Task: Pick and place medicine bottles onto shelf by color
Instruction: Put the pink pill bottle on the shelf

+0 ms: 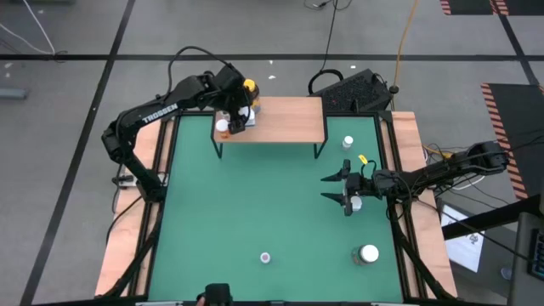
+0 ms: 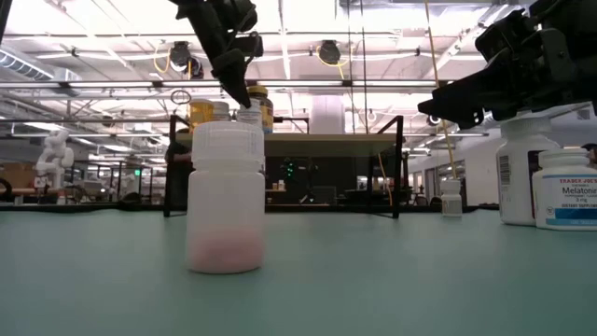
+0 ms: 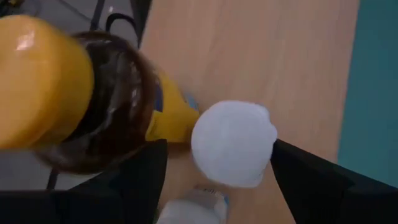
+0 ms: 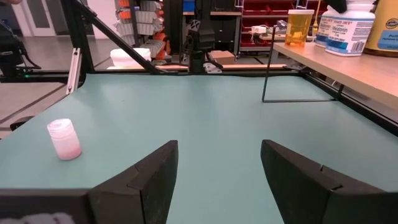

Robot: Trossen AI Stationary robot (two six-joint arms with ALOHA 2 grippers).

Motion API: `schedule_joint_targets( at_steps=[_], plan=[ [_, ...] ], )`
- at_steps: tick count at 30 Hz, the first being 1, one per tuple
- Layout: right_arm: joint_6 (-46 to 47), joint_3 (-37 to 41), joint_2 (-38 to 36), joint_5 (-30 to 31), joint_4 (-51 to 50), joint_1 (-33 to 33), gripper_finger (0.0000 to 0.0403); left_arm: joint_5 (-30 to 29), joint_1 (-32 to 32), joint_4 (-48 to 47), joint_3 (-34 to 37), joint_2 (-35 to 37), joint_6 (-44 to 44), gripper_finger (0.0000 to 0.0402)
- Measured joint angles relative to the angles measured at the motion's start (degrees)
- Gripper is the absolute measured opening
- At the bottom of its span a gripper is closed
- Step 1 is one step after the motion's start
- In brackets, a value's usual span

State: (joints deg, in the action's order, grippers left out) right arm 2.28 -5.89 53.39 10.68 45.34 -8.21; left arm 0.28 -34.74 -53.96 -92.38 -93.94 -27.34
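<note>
The shelf [image 1: 280, 119] is a light-wood board on black legs at the table's far side. At its left end stand an amber bottle with a yellow cap [image 3: 74, 93] and a white-capped bottle [image 3: 233, 143]. My left gripper [image 3: 217, 180] reaches down over that end, open, with one finger on each side of the white cap. An orange bottle with a white cap [image 1: 223, 126] shows at the shelf's near left corner. My right gripper [image 4: 217, 174] hovers open and level over the green mat at the right, with nothing between its fingers. My left gripper comes slanting down from above, its fingers astride the white bottle's cap [image 3: 249, 134]. A clear gap shows between one finger [image 3: 146, 180] and the cap. The other finger [image 3: 298, 171] is close against the cap's edge; whether it touches, I cannot tell. The bottle stands upright on the shelf.
Loose bottles stand on the mat: a small one with pink contents [image 1: 265, 257] near the front, a larger white-lidded one [image 1: 368, 253] at front right, one [image 1: 358, 202] beside my right gripper, and one [image 1: 348, 142] right of the shelf. A black frame [image 1: 408, 170] borders the mat.
</note>
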Motion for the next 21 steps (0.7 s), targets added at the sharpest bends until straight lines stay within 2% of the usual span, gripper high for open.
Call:
schedule_joint_targets(
  at_steps=[9,13,17,21],
  plan=[
    [0.1,0.0,0.0,0.0,0.24,0.0,0.0226,-0.88,4.03,1.5,0.02,3.99,0.26,0.0272],
    [0.26,0.0,0.0,0.0,0.24,0.0,0.0226,-1.23,7.71,1.13,0.01,6.44,3.41,0.0272],
    [0.26,0.0,0.0,0.0,0.22,0.0,0.0226,1.25,14.11,0.11,-0.04,8.05,12.26,0.0271],
    [0.29,0.0,0.0,0.0,0.24,0.0,0.0226,5.62,24.38,1.15,0.65,6.8,19.64,0.0271]
  ],
)
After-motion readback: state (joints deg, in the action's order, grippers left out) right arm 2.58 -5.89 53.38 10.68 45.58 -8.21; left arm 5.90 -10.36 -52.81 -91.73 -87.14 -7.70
